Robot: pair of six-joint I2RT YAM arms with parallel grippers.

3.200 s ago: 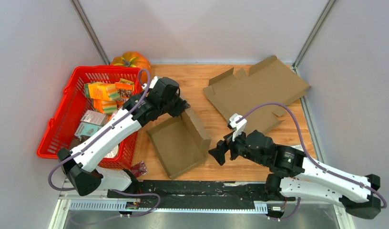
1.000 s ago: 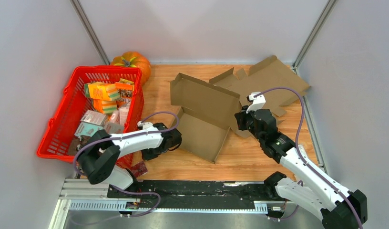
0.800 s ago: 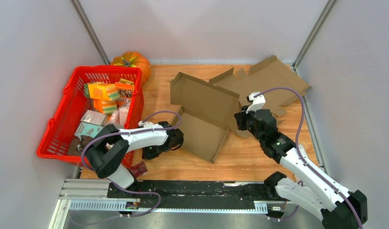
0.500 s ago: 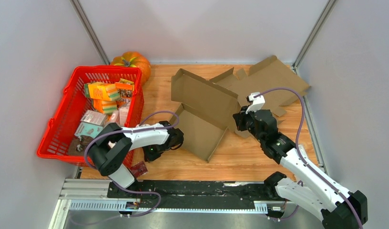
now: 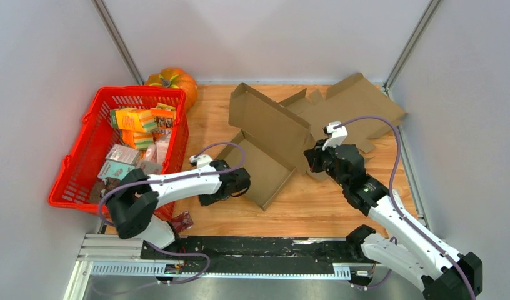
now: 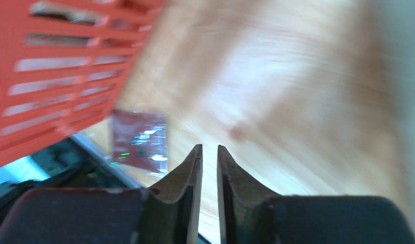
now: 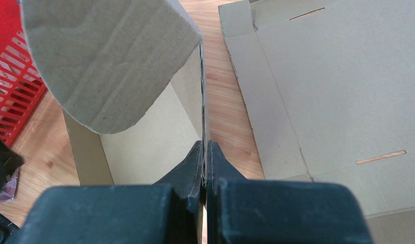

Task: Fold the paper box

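Two cardboard pieces: the paper box [image 5: 268,125], mid-frame, now tipped steeper than a second ago, and a flat blank [image 5: 365,109] upper right. The right jaws pinch the box's wall; the left jaws are barely parted, empty.

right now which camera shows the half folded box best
Top external: most of the half-folded box shows, lid raised, right jaws shut on its wall. Right wrist shows that pinched wall and a curved flap close up. Left wrist is blurred; no box can be made out.
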